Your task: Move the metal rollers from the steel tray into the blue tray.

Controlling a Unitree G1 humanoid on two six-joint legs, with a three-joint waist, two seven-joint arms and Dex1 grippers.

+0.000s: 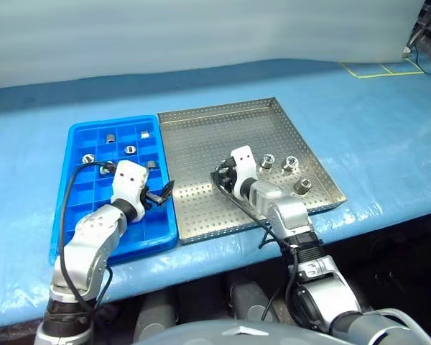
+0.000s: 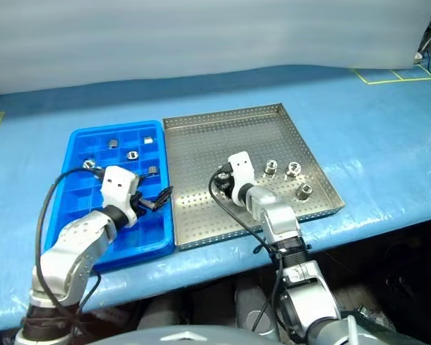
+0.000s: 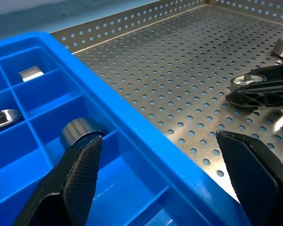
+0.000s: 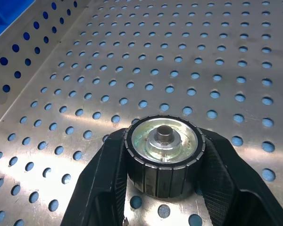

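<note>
1. You are looking down on a blue-covered tabletop [image 1: 373, 144]. The blue tray [image 1: 75, 144] sits on your left, and the steel tray [image 1: 201, 136] lies just beside it on the right, their long edges nearly touching.

2. Your right hand [image 4: 162, 188] is low over the steel tray's floor, near its middle. The head views show its white housing but not what it holds.

3. The right wrist view fills that gap: the two black fingers [image 4: 104, 188] press on either side of one metal roller [image 4: 162, 155], which stands upright on the perforated sheet, its flat face and centre hub turned upward.

4. The left wrist view shows that same clamped roller [image 3: 247, 80] from the side, between the other arm's finger tips.

5. Three more metal rollers [image 1: 267, 161] stand loose in the steel tray, to the right of your right hand, near its right edge.

6. Your left hand [image 1: 160, 194] hovers over the right rim of the blue tray, fingers spread wide and holding nothing.

7. The left wrist view shows one finger [image 3: 82, 169] above a compartment and the other above the steel tray.

8. Several rollers [image 1: 130, 149] already lie in the blue tray's far compartments. The left wrist view shows one lying on its side [image 3: 75, 132] just behind the finger.
</note>
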